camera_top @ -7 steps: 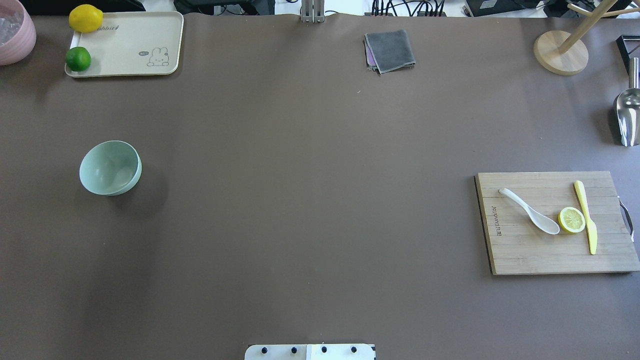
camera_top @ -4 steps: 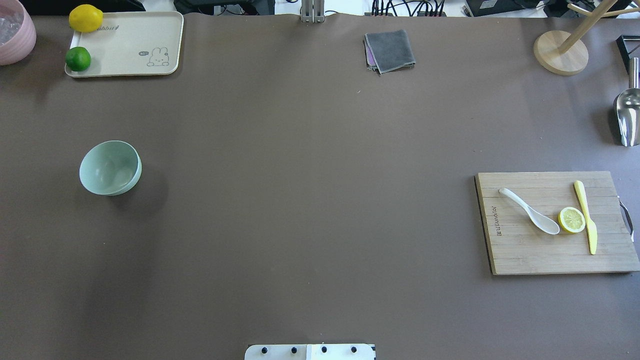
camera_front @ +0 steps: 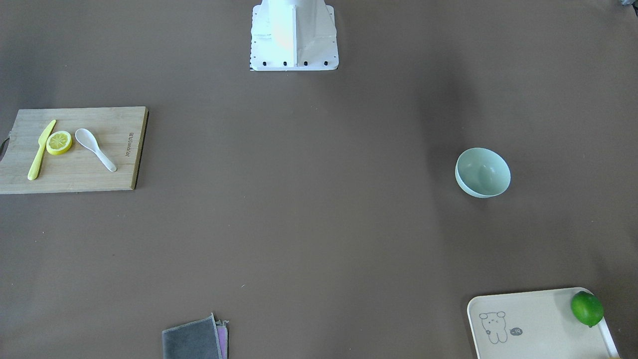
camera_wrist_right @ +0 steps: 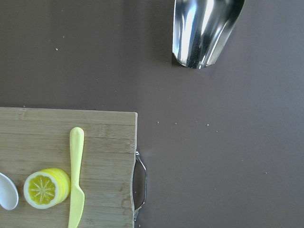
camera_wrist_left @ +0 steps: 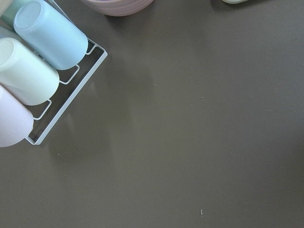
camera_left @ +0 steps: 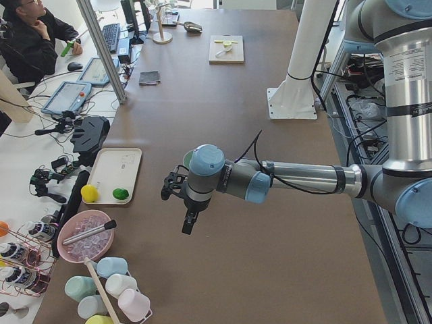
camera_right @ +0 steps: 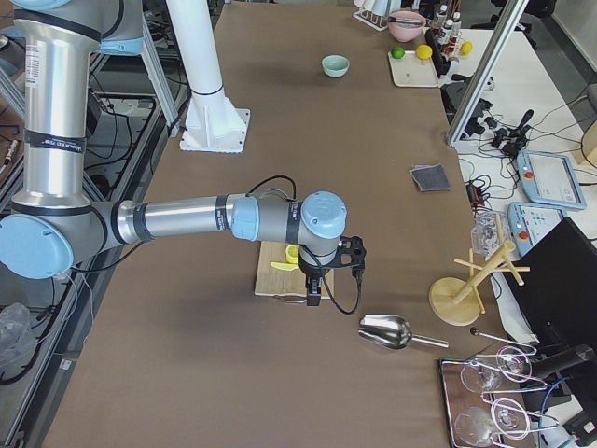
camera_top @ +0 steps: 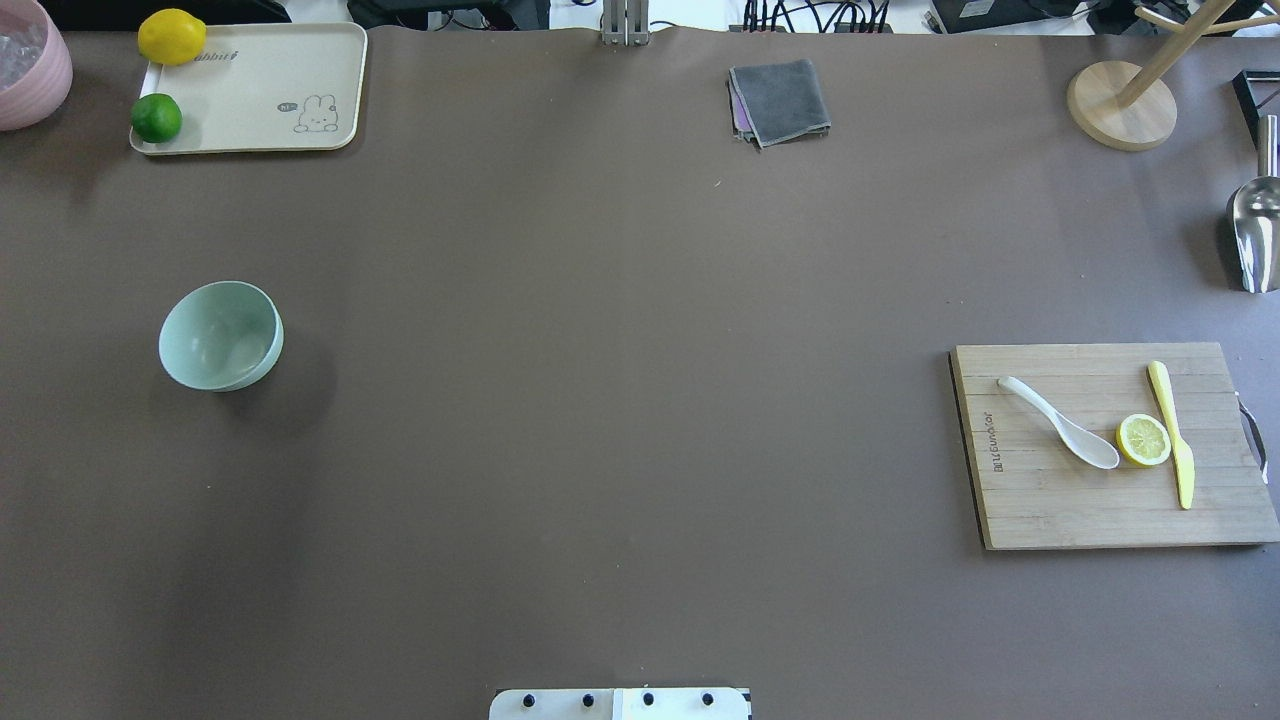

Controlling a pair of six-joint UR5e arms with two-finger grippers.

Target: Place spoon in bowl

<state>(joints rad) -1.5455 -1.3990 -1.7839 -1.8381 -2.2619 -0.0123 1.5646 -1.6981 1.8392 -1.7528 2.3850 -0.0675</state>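
The white spoon (camera_top: 1060, 423) lies on a wooden cutting board (camera_top: 1050, 500) at the table's right, scoop next to a lemon slice (camera_top: 1143, 440). It also shows in the front view (camera_front: 94, 148), and its scoop edge shows in the right wrist view (camera_wrist_right: 7, 192). The mint-green bowl (camera_top: 220, 335) stands upright and empty at the table's left. My left gripper (camera_left: 187, 226) shows only in the left side view, above the table's left end. My right gripper (camera_right: 312, 297) shows only in the right side view, above the board's outer edge. I cannot tell whether either is open or shut.
A yellow knife (camera_top: 1172, 432) lies beside the lemon slice. A cream tray (camera_top: 260, 100) with a lemon and a lime sits far left. A grey cloth (camera_top: 780, 100), a wooden stand (camera_top: 1120, 105) and a metal scoop (camera_top: 1255, 235) are at the back and right. A cup rack (camera_wrist_left: 38, 71) is beneath my left wrist.
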